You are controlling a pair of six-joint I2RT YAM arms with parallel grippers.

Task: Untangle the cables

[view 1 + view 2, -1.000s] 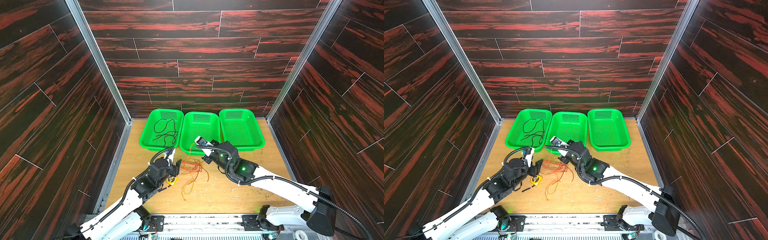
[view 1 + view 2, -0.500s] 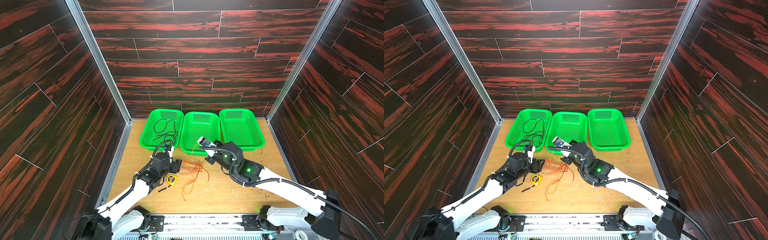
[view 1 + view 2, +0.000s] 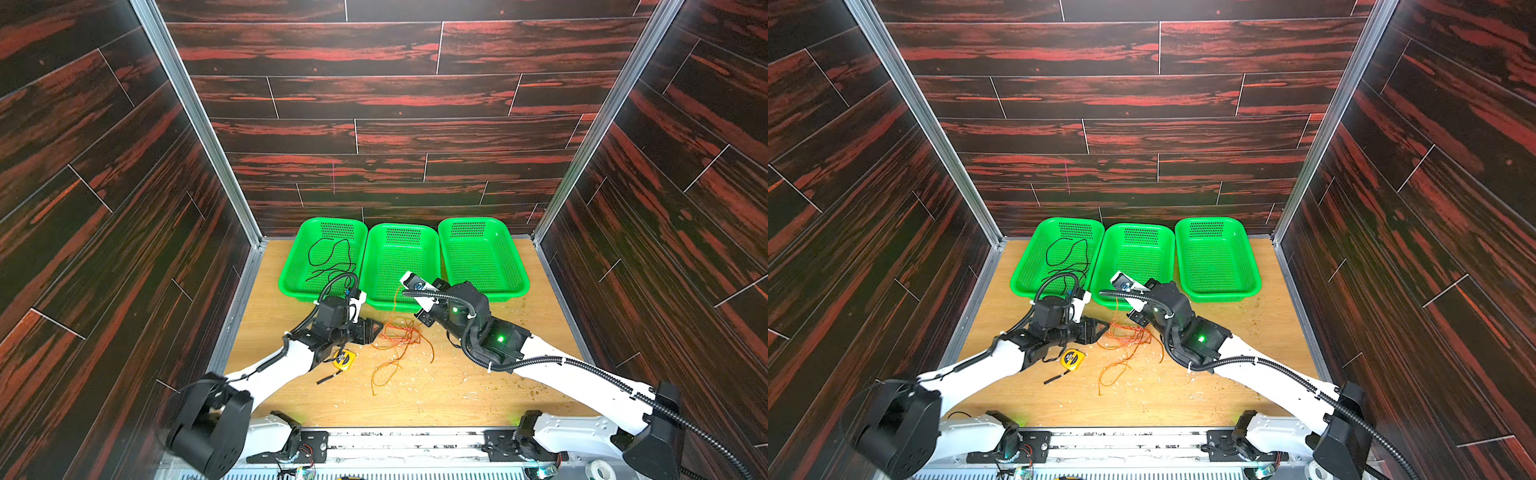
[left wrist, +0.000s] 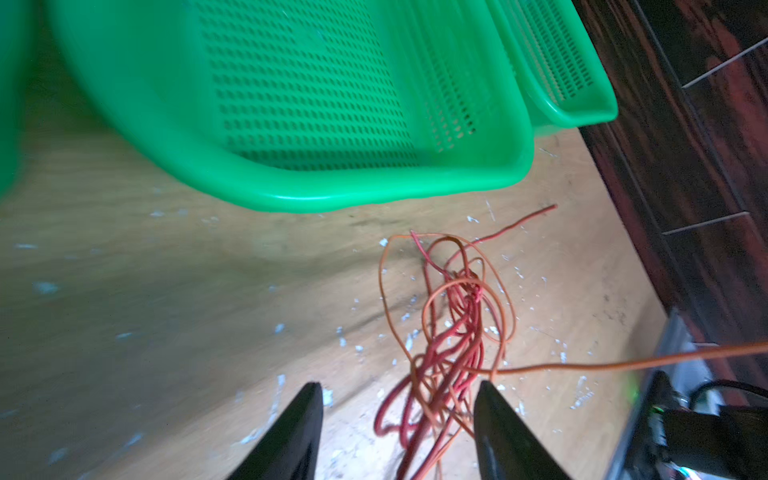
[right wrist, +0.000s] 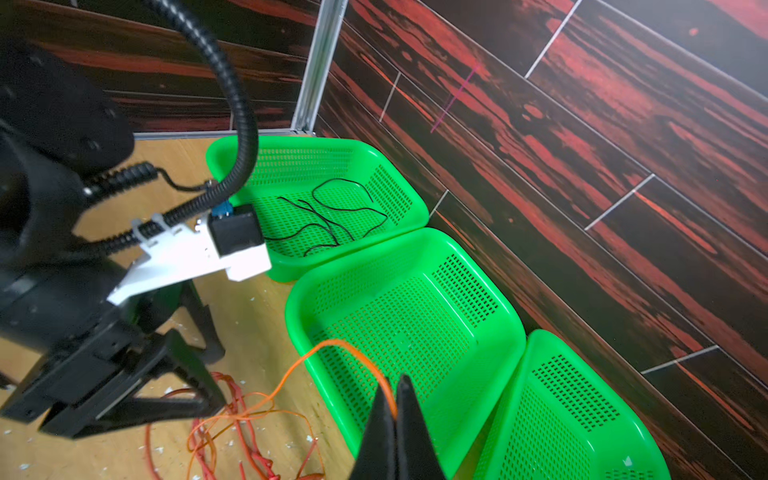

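Dark wood-look walls surround a wooden table (image 3: pixel 415 399); in both top views the black cable (image 3: pixel 328 257) lies alone in the left basket (image 3: pixel 299 291), while the orange cable (image 3: pixel 374 378) and red cable (image 3: pixel 392 334) sit knotted before the middle basket (image 3: pixel 382 305). From the left wrist, the left gripper (image 4: pixel 399 384) stands spread at the knot, holding nothing. From the right wrist, the right gripper (image 5: pixel 395 399), pressed together, pinches the orange cable; parting these two looks underway, so next the left should probably pin red strands while the right pulls.

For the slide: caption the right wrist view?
Right jaws shut on orange cable by middle basket; left jaws open near tangle.
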